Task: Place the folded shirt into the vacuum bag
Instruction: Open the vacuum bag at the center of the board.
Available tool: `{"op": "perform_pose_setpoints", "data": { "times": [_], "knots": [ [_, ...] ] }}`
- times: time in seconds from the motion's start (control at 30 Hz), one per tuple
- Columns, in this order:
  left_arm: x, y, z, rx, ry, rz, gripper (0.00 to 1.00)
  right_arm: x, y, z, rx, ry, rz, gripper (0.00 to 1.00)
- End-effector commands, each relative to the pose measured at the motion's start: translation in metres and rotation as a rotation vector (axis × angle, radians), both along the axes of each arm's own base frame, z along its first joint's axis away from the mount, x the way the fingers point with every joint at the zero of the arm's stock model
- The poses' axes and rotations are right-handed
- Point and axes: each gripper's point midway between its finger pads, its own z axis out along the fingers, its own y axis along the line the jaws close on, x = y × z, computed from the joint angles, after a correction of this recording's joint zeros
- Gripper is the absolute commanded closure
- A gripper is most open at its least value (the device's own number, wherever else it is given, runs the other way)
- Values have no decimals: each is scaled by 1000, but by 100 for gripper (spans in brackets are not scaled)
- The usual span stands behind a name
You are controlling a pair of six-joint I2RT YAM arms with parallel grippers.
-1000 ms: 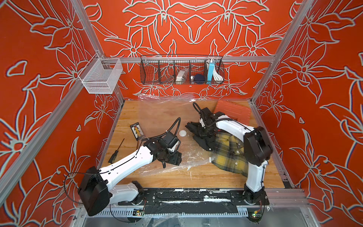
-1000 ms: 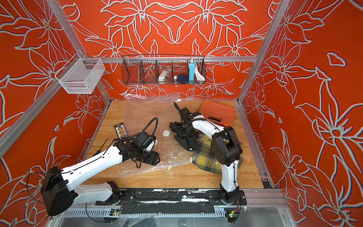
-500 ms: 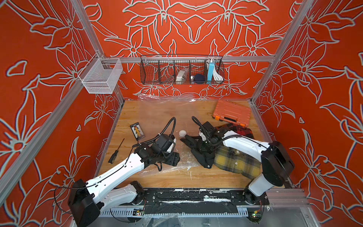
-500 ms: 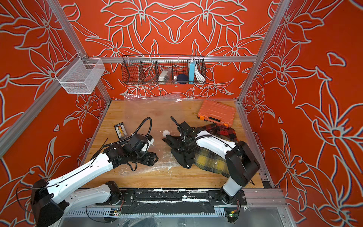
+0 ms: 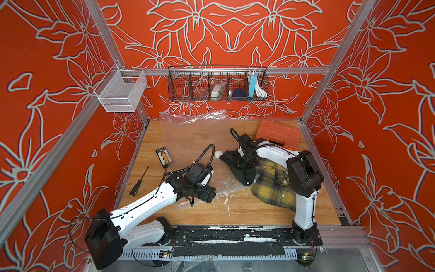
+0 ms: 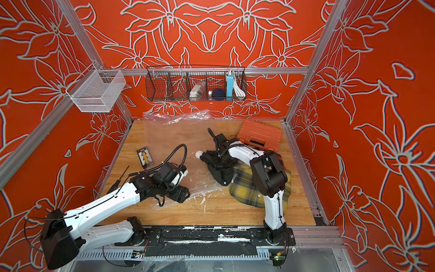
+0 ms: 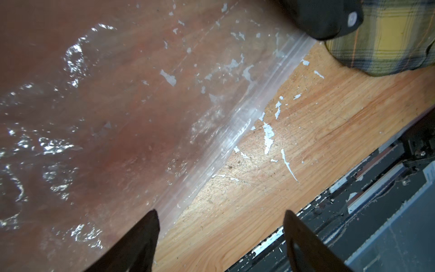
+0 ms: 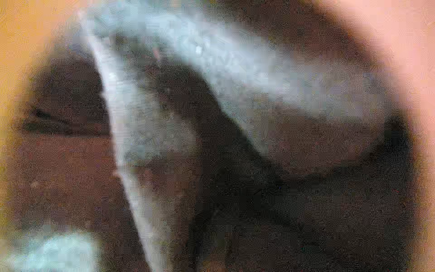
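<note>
Clear plastic vacuum bag (image 5: 186, 139) lay flat on the wooden table (image 5: 235, 212) in both top views, with the plaid shirt (image 5: 270, 188) beside its zip edge. The right gripper (image 5: 244, 162) was buried in dark cloth (image 5: 242, 174), so its jaws could not be read. Left wrist view: the left gripper (image 7: 221, 213) had its jaws apart and empty by the zip strip (image 7: 235, 131). Right wrist view: only blur.

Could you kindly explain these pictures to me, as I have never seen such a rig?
Two white robot arms stand at a wooden table. Two pictures look down from overhead; the other two come from cameras on the arms' wrists. On the table lie a clear vacuum bag, a yellow plaid shirt, an orange case and a screwdriver. The left tool is open above the bag's zip edge. The right tool seems to pinch a dark garment; its own view is blurred.
</note>
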Motion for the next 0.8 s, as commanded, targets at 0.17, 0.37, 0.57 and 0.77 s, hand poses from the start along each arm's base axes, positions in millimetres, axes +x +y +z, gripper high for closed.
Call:
{"op": "perform_pose_setpoints", "data": {
  "times": [0.17, 0.37, 0.57, 0.77],
  "knots": [
    [-6, -19, -18, 76, 53, -132, 22, -2, -38, -25, -152, 48, 7, 100],
    [8, -19, -32, 214, 18, -169, 24, 1, -38, -21, -141, 45, 5, 100],
    [17, -20, -42, 323, -3, -228, 25, 2, -39, -22, -141, 49, 3, 100],
    [26, -15, -51, 432, -15, -258, 27, 1, -41, -26, -145, 53, 3, 100]
  ]
}}
